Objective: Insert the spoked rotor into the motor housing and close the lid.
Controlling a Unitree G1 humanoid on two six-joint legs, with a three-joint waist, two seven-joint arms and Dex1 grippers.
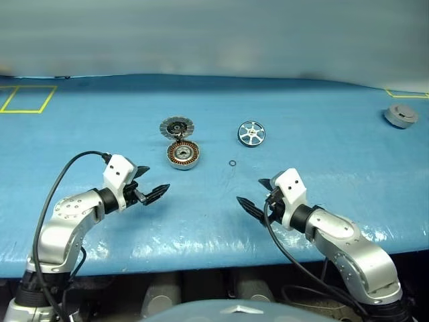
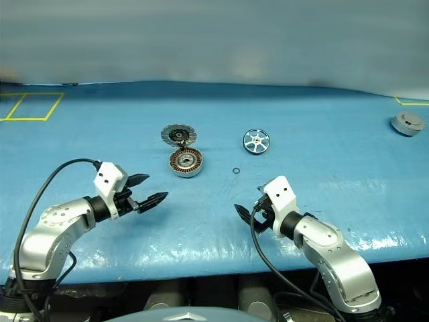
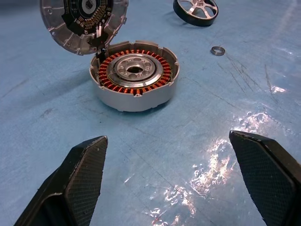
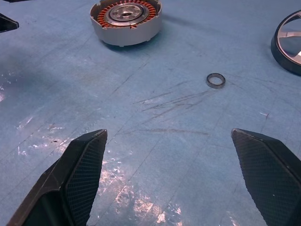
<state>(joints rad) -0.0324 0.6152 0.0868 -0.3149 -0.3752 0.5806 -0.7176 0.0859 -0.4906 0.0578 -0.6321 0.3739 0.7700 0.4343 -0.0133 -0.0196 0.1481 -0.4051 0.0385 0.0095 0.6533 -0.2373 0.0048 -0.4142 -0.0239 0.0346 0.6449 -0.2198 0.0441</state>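
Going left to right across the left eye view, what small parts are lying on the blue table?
Lid, with the motor housing just in front of it → tiny dark ring → spoked rotor → a grey round part at the far right edge.

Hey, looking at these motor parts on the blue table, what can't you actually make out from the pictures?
- Spoked rotor: cut off by the frame edge in both wrist views; its underside faces the table.
- Lid: top part cut off by the left wrist view's edge; its outer face is turned away.
- Small ring: too small in the head views to tell its shape.
- Grey round part at the table's far right: too small to identify.
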